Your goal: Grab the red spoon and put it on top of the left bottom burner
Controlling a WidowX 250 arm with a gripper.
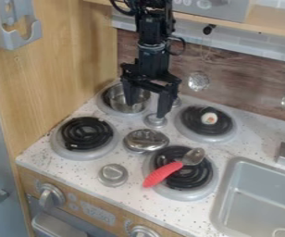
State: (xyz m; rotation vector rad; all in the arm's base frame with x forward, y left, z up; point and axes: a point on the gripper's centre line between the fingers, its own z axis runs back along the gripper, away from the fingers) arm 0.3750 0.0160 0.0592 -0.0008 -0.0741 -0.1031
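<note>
Black arm [150,51]: came in from the top edge and hung nearly upright over the rear of the toy stove, its claw [147,110] pointed down in front of a steel pot [119,105].
Claw state: released, its two fingers spread well apart with nothing gripped; the finger on the view's right reached lower in view.
Red spoon [164,174]: lay across the right bottom burner [185,181], well apart from the claw, on the viewer's side of it.
Spoon direction: the metal bowl pointed to the view's upper right, toward the back of the stove, while the red handle ran to the lower left, its end past the burner's ring.
Spoon's long axis: slanted diagonally across the dark coil.
Left bottom burner [86,134]: stood bare on the speckled worktop [139,203], to the left of the spoon.
Stove centre: a shiny metal lid [146,140] sat between the two front burners, with a round metal piece [113,175] nearer the front edge.
Right rear burner [194,122]: held a small white-and-orange item [209,118].
Far right: a grey sink [259,203] was set beside the burners.
</note>
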